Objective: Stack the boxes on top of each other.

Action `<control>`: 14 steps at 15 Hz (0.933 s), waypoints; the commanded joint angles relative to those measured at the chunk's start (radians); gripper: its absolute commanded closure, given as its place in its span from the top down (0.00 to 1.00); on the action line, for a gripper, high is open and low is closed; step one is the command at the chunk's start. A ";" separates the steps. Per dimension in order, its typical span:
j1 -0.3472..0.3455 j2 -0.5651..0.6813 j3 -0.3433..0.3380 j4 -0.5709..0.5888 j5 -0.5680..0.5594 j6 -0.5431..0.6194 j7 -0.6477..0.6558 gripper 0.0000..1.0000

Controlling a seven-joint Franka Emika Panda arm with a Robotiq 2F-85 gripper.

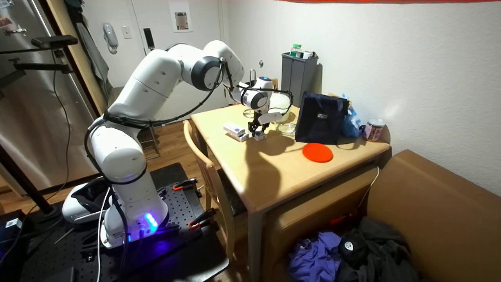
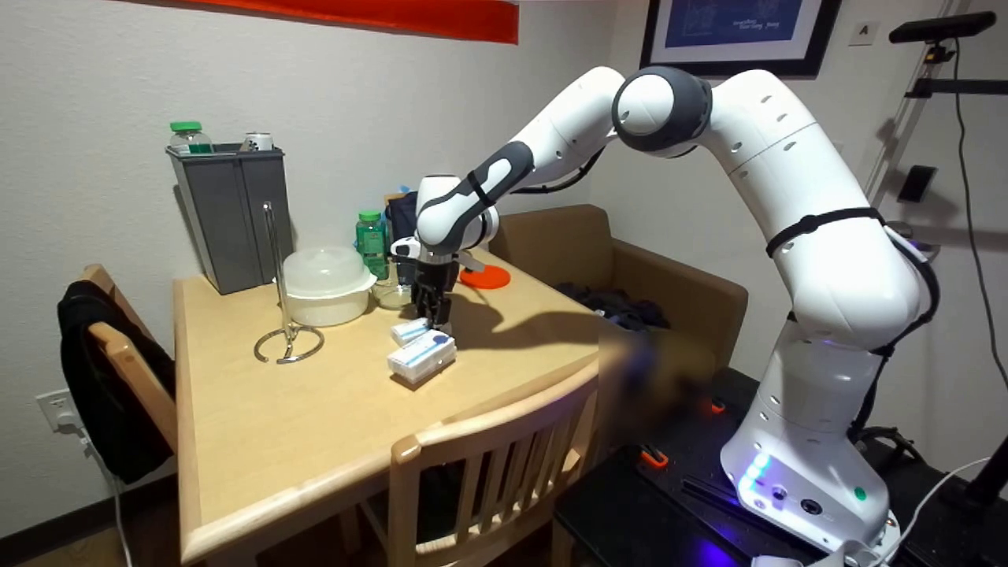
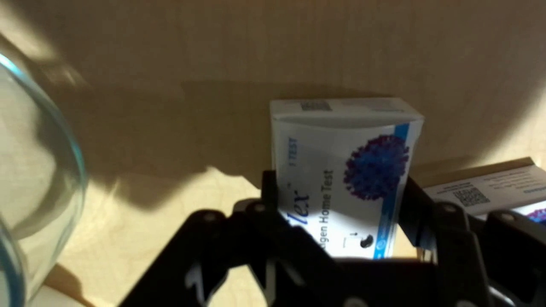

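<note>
A white printed box (image 3: 315,149) with a blue stripe fills the middle of the wrist view. My gripper (image 3: 340,187) reaches down around it, and its dark fingers are closing on both long sides, but it is not yet shut on this box. In an exterior view the same box (image 1: 259,136) shows under the gripper (image 1: 259,130), low at the tabletop. Just beside it, another box (image 1: 233,129) appears to lie on a lower box (image 1: 240,138). Nearer the chair in an exterior view is a white box (image 2: 423,356). Behind it, a box top (image 2: 409,331) is partly covered, and I cannot tell whether it is the one between my fingers.
A glass bowl (image 3: 80,157) stands close to the gripper. Around it on the table (image 2: 260,441) are a black bag (image 1: 321,121), a flat red disc (image 1: 317,152), a white lidded pot (image 2: 324,309) and a metal stand (image 2: 280,276). A chair (image 2: 504,441) borders the table.
</note>
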 commanded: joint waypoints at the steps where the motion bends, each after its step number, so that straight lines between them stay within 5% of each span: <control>1: 0.014 -0.022 -0.010 0.000 -0.044 -0.018 0.037 0.40; 14: 0.093 -0.208 -0.009 -0.129 -0.168 -0.014 0.161 0.39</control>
